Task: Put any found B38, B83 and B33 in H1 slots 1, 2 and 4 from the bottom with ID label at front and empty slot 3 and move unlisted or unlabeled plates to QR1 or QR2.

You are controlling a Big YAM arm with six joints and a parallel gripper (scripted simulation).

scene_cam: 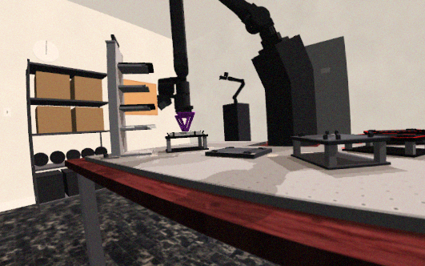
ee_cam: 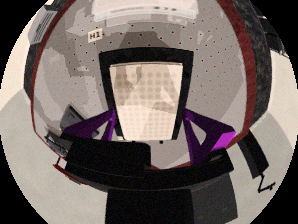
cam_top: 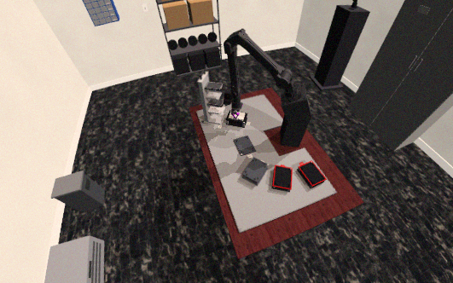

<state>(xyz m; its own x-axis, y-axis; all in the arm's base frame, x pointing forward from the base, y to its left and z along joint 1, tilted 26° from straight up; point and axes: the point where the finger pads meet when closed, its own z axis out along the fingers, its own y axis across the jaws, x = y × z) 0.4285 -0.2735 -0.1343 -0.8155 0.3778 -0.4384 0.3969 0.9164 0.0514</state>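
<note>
The plate hotel H1 [cam_top: 213, 101] stands at the far left of the deck, and it also shows in the exterior view [scene_cam: 130, 104]. Dark plates lie on its upper shelves [scene_cam: 135, 67] and a pale one on the lowest shelf [scene_cam: 138, 128]; no labels can be read. A pale, see-through plate [ee_cam: 148, 99] lies flat on the black landing nest [scene_cam: 186, 138] beside the hotel. My gripper [scene_cam: 185, 121] hangs straight down over this plate, open. Its purple fingers stand on either side of the plate's near end, just at its top. Nothing is held.
A low flat nest [scene_cam: 238, 151] and a raised nest [scene_cam: 336, 140] stand mid-deck. Two red-rimmed quarantine nests [cam_top: 282, 177] [cam_top: 311, 173] lie at the near right. The arm's black pedestal [cam_top: 294, 119] stands to the right. A storage rack [scene_cam: 68, 108] is behind the hotel.
</note>
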